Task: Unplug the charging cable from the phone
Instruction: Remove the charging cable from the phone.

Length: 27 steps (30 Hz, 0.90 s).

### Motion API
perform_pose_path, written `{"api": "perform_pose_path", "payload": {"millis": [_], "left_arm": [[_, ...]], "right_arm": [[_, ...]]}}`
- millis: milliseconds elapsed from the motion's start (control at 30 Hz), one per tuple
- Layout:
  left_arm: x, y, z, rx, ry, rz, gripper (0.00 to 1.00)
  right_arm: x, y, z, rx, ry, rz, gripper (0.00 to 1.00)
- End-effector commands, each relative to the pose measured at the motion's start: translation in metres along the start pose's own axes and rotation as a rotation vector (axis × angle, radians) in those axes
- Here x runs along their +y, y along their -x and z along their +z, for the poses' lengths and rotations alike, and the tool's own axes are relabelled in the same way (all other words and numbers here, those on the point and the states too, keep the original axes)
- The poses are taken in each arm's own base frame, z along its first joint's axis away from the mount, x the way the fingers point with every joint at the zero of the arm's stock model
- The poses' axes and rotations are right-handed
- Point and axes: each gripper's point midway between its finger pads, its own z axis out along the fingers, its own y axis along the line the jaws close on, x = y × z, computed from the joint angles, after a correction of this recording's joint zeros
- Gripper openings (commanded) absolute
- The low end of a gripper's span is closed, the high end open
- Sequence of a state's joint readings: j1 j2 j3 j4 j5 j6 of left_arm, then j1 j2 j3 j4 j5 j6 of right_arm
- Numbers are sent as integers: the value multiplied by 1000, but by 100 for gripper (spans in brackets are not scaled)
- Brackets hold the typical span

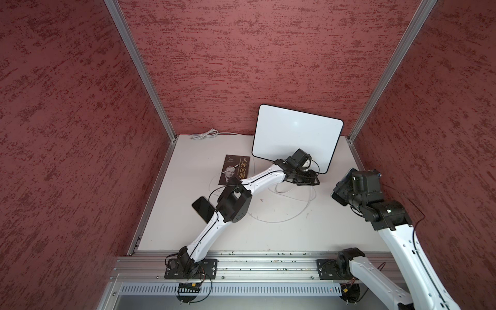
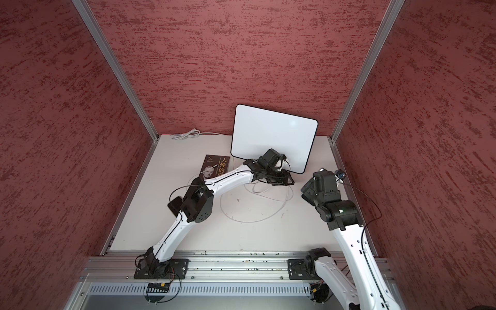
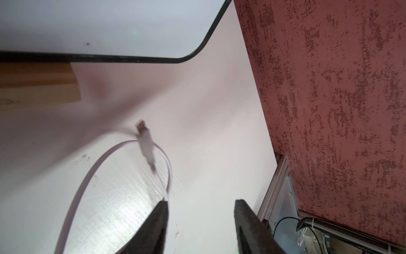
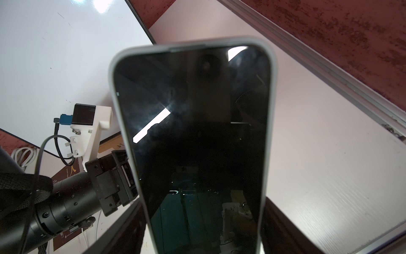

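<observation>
In the right wrist view the phone (image 4: 193, 132), with a black screen and a grey case, stands between the jaws of my right gripper (image 4: 204, 220), which is shut on its two long edges. No cable shows at the phone. The white charging cable (image 1: 281, 218) lies in loose loops on the table. Its plug (image 3: 145, 140) is blurred and free, in front of my left gripper (image 3: 200, 203). That gripper is open with nothing between its fingers; the cable runs behind one fingertip (image 3: 163, 205). In both top views the left gripper (image 1: 308, 182) is by the whiteboard's lower corner, and the right gripper (image 1: 338, 194) is just to its right.
A whiteboard (image 1: 295, 137) leans on the back wall. A dark book (image 1: 236, 171) lies left of it with a cable end on its cover. A black flat slab (image 1: 202, 208) sits by the left arm's elbow. A coiled white cord (image 1: 205, 134) lies at the back. Red walls close both sides.
</observation>
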State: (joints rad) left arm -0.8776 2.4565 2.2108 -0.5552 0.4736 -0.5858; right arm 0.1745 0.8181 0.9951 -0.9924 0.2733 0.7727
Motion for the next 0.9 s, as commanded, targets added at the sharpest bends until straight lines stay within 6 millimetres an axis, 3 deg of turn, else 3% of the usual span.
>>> {"api": "perform_pose_path", "payload": {"millis": [0, 233, 333, 467, 667, 867], "left_arm": [[-17, 8, -17, -23, -21, 46, 69], [-29, 18, -52, -90, -13, 70, 84], [-29, 22, -74, -133, -1, 69, 97], [-23, 26, -109, -202, 18, 57, 97], [5, 19, -168, -301, 106, 30, 97], [55, -4, -226, -388, 221, -64, 96]], "right_arm": [[8, 14, -6, -56, 38, 4, 27], [24, 17, -13, -43, 113, -19, 27], [36, 15, -13, -12, 152, -47, 26], [55, 11, -10, 39, 221, -90, 25], [84, 5, -10, 88, 313, -158, 24], [122, -18, -5, 194, 418, -251, 24]]}}
